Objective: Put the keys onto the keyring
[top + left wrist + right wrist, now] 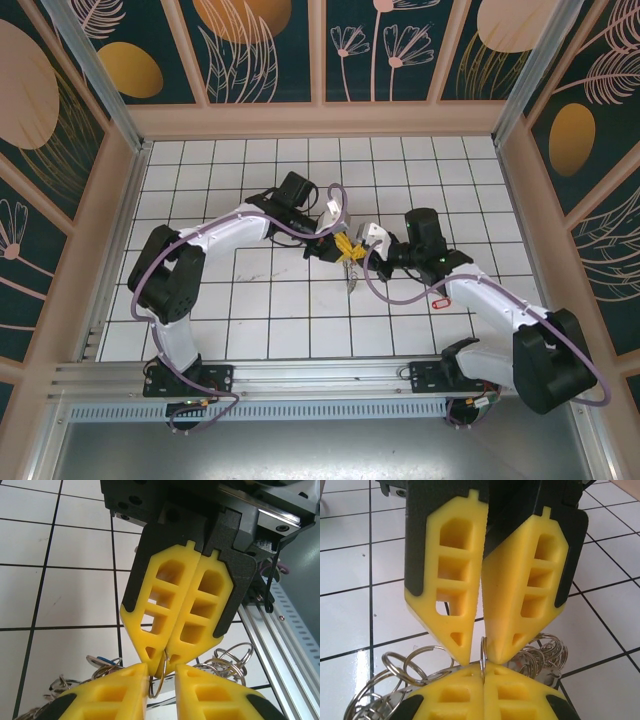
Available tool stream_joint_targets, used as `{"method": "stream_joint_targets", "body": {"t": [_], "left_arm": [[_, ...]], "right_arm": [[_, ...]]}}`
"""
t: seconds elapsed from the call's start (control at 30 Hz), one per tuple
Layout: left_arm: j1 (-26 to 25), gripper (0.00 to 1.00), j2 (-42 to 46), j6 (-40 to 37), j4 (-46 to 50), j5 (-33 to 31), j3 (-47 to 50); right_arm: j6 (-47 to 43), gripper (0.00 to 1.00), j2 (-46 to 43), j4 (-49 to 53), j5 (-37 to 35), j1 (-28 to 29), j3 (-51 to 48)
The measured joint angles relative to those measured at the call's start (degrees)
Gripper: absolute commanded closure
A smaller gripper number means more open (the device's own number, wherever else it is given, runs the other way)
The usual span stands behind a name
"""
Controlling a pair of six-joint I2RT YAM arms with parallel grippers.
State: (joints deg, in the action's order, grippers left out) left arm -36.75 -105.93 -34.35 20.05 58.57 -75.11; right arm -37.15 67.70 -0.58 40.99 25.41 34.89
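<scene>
Right wrist view: both my grippers meet on the keyring (483, 650).
My right gripper (483, 672) pinches its wire tight, while my left gripper (161, 672) stands narrowly apart around it. With that slack the hoop could twist or slip free, swinging the keys (100, 661) that hang below.

Two tools, left tool (162, 672) and right tool (483, 672); one keyring (483, 650) among many metal rings; one red-tagged key (440, 300), perhaps more bunched.
</scene>
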Motion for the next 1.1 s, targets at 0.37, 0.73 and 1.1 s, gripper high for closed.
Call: {"method": "stream_joint_targets", "body": {"t": [0.37, 0.73, 1.1], "left_arm": [[0.1, 1.0, 0.5, 0.0, -2.5, -0.4, 1.3], [0.0, 1.0, 4.6, 17.8, -25.1, 0.6, 13.1], [0.4, 1.0, 4.6, 19.4, -27.3, 1.0, 13.4]], "right_arm": [[0.9, 0.87, 0.6, 1.7, 0.3, -0.3, 1.0], [2.2, 0.84, -3.7, -7.3, -2.0, -0.3, -5.2], [3.4, 0.95, -4.3, -11.3, -2.5, -0.4, -6.7]]}}
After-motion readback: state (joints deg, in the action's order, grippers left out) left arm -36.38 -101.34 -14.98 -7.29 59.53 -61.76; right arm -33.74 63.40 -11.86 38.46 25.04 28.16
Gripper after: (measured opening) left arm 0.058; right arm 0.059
